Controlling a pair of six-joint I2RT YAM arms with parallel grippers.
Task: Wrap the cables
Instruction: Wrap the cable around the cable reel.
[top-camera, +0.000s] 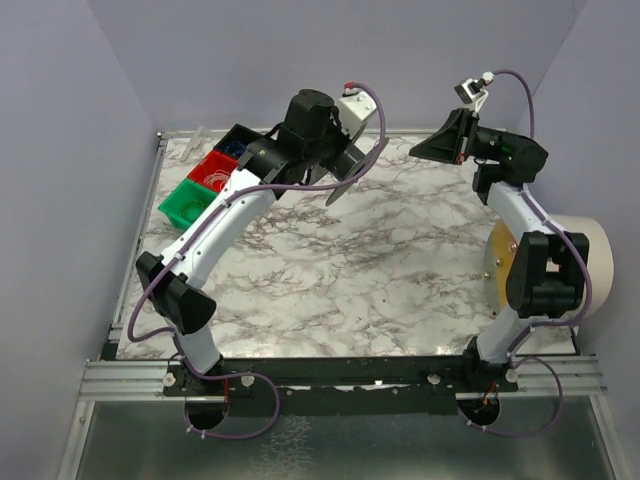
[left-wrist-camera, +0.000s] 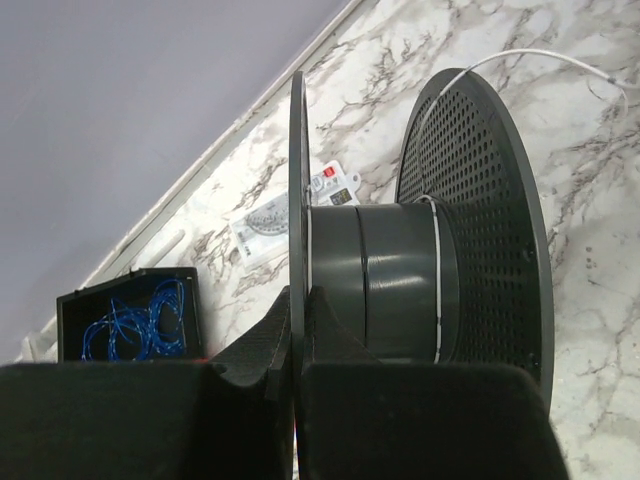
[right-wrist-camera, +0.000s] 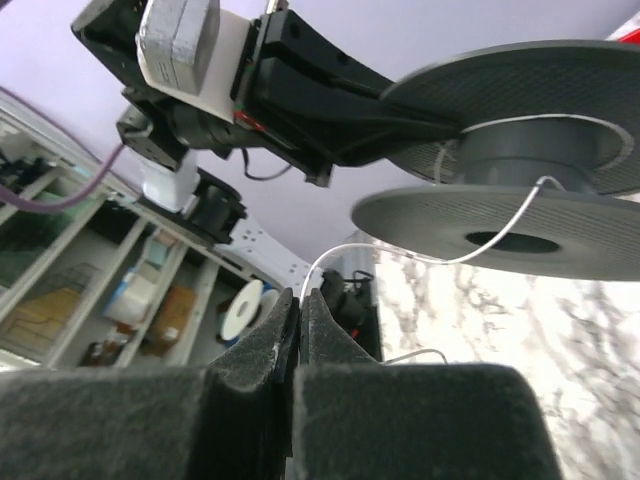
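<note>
Left gripper (left-wrist-camera: 296, 335) was clamped tight on thin flange of black spool (left-wrist-camera: 400, 285), centre of left wrist view, looked lifted off marble table (left-wrist-camera: 590, 330). Right gripper (right-wrist-camera: 298, 312) was pinched shut on thin white cable (right-wrist-camera: 497, 228), lower middle of right wrist view. Only couple turns on hub, imo. Best bet: strand taut, fed between flanges, not riding over rim.

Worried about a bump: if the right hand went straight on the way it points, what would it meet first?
Probably the spool held by the left hand, near flange first, following its own pinched cable; depth is unclear.
</note>
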